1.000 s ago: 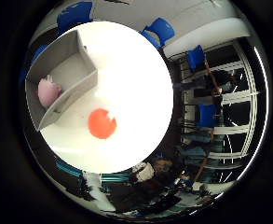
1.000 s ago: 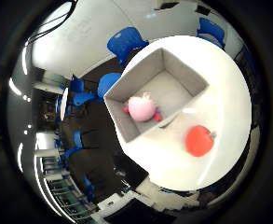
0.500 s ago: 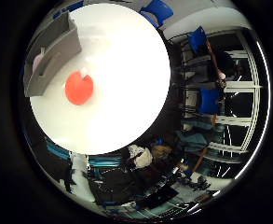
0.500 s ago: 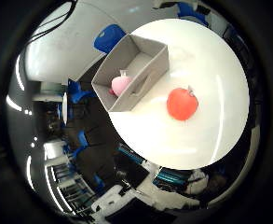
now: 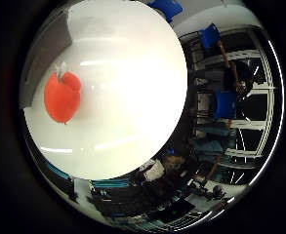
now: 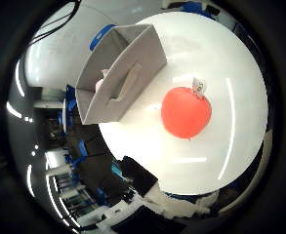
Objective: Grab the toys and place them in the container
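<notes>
— Chairs [image 5: 168,7], blue ones, ring the round white surface [image 5: 132,87], with more of them near tall glazed panels [image 5: 252,97] at the far side of the room. Anything crowding the toy?

— Not much. Red apple toy [image 6: 186,112] lies on the surface, small white tag [image 6: 198,87] at its stem end, bare tabletop all round it. Grey container [image 6: 120,73] stands just beside it, apart, not touching. A flat handle strip [image 6: 125,85] shows on the wall that faces the toy.

— And inside the container?

— A sliver of something pink [image 6: 100,84] peeks over the rim; too little shows to say what it is.

— Hand?

— Can't tell. No part of it shows in either palm view, so wide or closed is anyone's call. The toy fills only a small part of the thumb-side view, so the palm is still some way above it.

— The room?

— Dark floor beyond the surface's edge, white wall [image 6: 59,48] behind the container, clutter below the rim that I can't make out.
</notes>
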Tool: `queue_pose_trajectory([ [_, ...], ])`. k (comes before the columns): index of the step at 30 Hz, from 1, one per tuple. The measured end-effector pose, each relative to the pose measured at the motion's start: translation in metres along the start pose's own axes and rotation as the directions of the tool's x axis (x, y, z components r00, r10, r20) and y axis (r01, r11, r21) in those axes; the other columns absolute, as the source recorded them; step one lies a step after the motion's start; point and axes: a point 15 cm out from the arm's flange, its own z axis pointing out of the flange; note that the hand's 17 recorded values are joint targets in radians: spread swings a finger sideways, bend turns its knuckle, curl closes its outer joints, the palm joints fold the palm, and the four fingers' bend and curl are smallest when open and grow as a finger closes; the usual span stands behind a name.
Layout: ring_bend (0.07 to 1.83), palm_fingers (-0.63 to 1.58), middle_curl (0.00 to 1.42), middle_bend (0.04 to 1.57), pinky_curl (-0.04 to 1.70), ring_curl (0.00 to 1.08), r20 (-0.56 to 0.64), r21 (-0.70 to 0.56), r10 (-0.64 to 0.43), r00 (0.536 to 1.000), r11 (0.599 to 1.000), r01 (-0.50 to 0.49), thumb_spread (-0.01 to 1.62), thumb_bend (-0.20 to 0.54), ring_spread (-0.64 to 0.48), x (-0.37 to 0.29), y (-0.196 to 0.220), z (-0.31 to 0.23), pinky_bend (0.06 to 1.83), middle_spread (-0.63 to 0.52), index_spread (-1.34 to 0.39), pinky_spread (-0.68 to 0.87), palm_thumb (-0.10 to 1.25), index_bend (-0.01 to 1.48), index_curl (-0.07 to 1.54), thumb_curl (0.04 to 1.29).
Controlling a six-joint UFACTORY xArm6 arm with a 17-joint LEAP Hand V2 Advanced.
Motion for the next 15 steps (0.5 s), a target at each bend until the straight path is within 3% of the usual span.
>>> queue_pose_trajectory([
  [7, 0.38, 0.15, 0.34, 0.2, 0.27, 0.23, 0.022, -0.034, 0.0, 1.0, 0.999, 0.0, 1.03, -0.026, 0.19, -0.002, -0.013, 0.05, 0.55, 0.03, -0.35, 0.48, 0.33, 0.16, 0.27, 0.28],
  [15, 0.37, 0.15, 0.34, 0.2, 0.27, 0.24, 0.077, -0.047, -0.038, 0.996, 0.998, 0.042, 1.04, -0.025, 0.2, -0.049, -0.028, 0.073, 0.54, 0.04, -0.35, 0.48, 0.33, 0.16, 0.27, 0.28],
])
